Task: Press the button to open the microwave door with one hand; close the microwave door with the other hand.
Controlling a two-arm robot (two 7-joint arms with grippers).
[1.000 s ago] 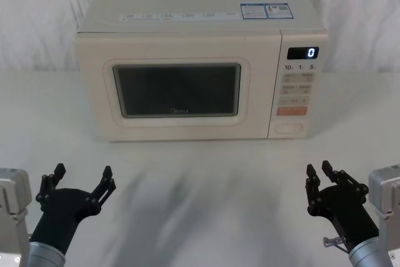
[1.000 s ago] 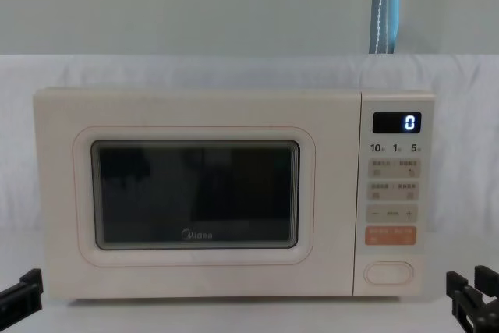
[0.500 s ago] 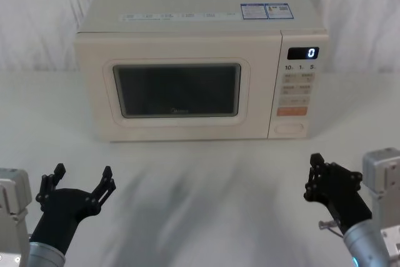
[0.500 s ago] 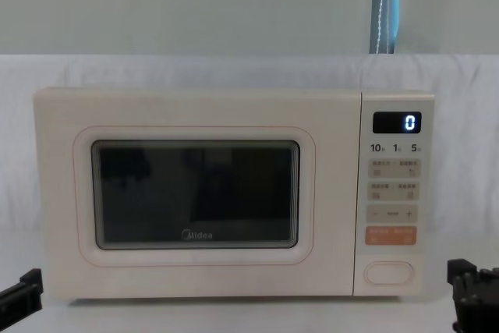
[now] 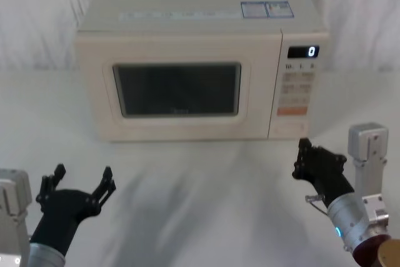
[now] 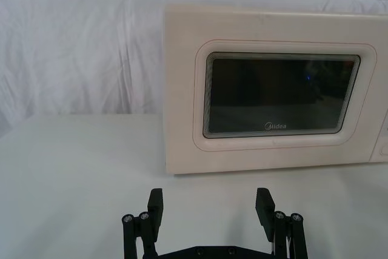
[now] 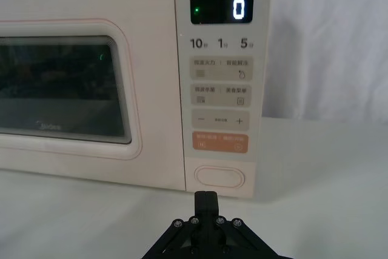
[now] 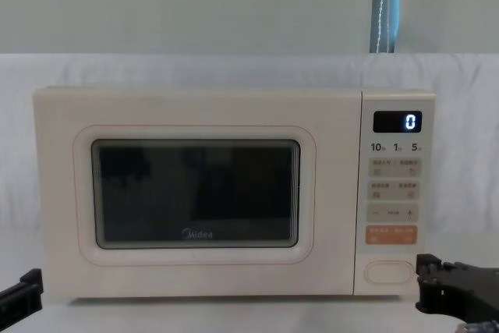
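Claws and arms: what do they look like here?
Both claws are black, skeletal linkages with visible pivot pins: left claw, right claw. Each sits on a silver-grey metal arm with a boxy grey block beside the wrist. The right arm shows a small blue light.

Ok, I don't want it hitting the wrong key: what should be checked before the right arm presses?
1. microwave door shut: ok.
2. right gripper jaws closed to a single tip: ok.
3. Tip lined up with the button, not the orange key: ok; it sits just below the button in the right wrist view.
4. Tip touching the button: not yet, gap shows.
5. left gripper jaws open, low and short of the door: ok.
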